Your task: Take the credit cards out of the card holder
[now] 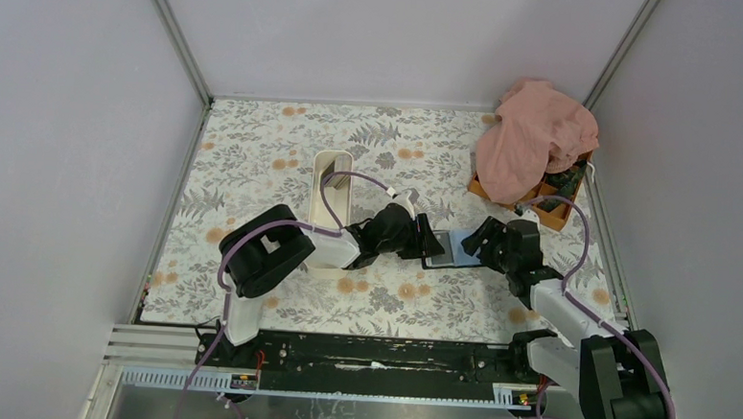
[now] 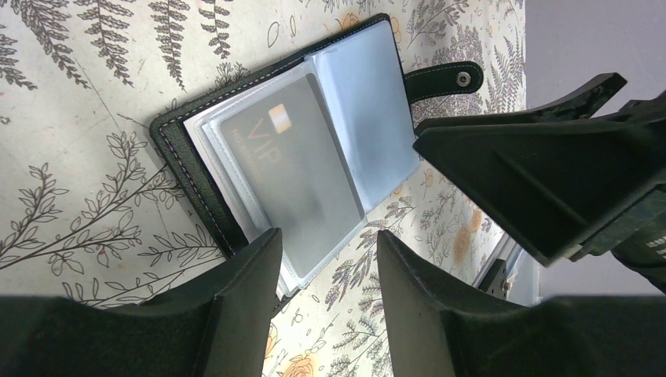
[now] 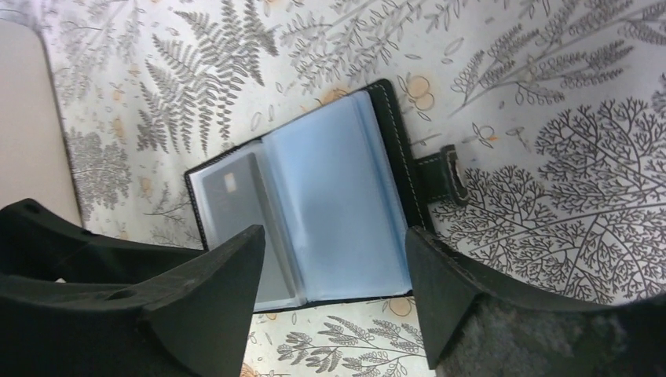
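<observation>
The card holder lies open and flat on the floral table between my two grippers, a black wallet with bluish plastic sleeves. In the left wrist view the card holder shows a dark grey VIP credit card inside a sleeve. The card also shows in the right wrist view, on the left page of the holder. My left gripper is open and empty at the holder's edge. My right gripper is open and empty over the holder's near edge. The snap strap sticks out on the right.
A long white tray stands behind the left arm. An orange compartment box sits at the back right, partly under a pink cloth. Grey walls close in the table on three sides.
</observation>
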Controlling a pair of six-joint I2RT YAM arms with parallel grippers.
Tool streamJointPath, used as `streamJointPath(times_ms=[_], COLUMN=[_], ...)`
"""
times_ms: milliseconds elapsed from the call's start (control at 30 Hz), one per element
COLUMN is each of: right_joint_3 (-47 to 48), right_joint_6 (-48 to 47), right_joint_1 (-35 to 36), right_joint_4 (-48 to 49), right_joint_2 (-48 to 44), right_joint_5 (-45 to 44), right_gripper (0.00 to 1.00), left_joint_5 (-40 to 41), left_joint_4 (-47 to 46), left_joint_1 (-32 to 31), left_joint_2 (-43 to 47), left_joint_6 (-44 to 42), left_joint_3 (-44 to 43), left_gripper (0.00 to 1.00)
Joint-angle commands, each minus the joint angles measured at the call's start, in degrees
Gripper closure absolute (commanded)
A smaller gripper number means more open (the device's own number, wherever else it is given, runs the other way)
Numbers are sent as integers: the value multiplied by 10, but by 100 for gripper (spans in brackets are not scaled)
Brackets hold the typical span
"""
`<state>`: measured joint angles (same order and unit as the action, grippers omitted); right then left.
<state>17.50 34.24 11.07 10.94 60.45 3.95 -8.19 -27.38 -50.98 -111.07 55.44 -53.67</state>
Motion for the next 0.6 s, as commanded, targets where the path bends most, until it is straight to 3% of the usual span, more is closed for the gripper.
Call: streamJointPath(times_ms=[0, 567], right_joint_3=[0, -25], right_joint_6=[-6, -5], right_joint_1=[-3, -3], right_joint_4=[-5, 5], right_joint_2=[11, 9], right_joint_5=[-27, -30], right_gripper=[31, 37], left_joint_5=[-7, -5], left_joint_4=[-35, -39], left_joint_1=[-1, -1], left_joint_2=[-1, -16], left_joint_6=[2, 12], left_joint_3=[5, 11], left_gripper=[45, 45])
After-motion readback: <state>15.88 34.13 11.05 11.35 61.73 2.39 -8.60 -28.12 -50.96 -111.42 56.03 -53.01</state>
